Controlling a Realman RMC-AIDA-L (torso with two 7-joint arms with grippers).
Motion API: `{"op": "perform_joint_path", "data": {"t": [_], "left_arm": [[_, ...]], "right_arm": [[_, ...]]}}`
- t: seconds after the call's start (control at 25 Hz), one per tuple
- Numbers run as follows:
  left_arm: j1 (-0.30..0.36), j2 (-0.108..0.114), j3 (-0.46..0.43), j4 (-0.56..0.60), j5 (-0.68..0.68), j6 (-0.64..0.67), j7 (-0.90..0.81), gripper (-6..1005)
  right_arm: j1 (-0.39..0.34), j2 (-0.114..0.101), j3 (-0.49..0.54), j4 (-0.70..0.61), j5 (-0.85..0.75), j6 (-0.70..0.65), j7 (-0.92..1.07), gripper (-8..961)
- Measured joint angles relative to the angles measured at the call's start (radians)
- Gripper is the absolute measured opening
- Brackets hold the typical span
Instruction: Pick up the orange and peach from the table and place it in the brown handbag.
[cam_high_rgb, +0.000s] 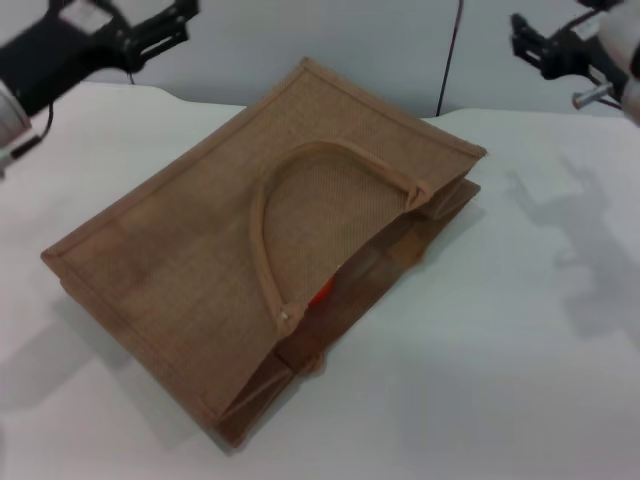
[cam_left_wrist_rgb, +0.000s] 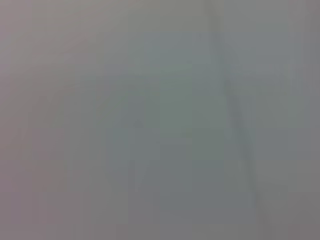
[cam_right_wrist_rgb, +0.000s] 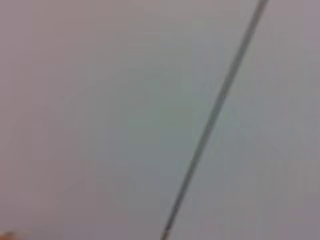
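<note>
Handbag is lying flat on your worktop, and something orange is showing inside its mouth. You are seeing no peach outside, so I judge little remains. Left hand and right hand are hanging raised, fingers apart.

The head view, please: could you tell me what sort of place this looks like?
Probably a robot test bench: a plain white table against a bare wall, one brown handbag lying flat on it, with the left gripper and right gripper raised above.
</note>
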Motion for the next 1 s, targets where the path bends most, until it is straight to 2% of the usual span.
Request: {"op": "perform_joint_path", "data": {"t": [0.04,0.28,0.44,0.56,0.72,1.0], "left_arm": [[-0.012,-0.001,0.001,-0.088,-0.080,0.016,0.090,876],[-0.137,0.000,-0.006,-0.520,-0.470,0.041,0.489,879],[-0.204,0.000,-0.011,-0.698,-0.637,0.044,0.660,879],[-0.215,0.000,-0.012,-0.731,-0.682,0.044,0.663,878],[-0.216,-0.001,-0.011,-0.741,-0.696,0.045,0.667,878],[-0.219,-0.001,-0.010,-0.752,-0.701,0.052,0.669,877]], "right_arm": [[0.000,0.000,0.000,0.000,0.000,0.000,0.000,773],[0.043,0.002,-0.168,0.295,0.117,-0.470,0.014,771],[0.093,0.005,-0.280,0.458,0.186,-0.671,0.088,769],[0.118,0.006,-0.308,0.545,0.198,-0.747,0.212,768],[0.152,0.004,-0.316,0.626,0.194,-0.757,0.335,768],[0.175,0.005,-0.321,0.665,0.194,-0.755,0.357,768]]}}
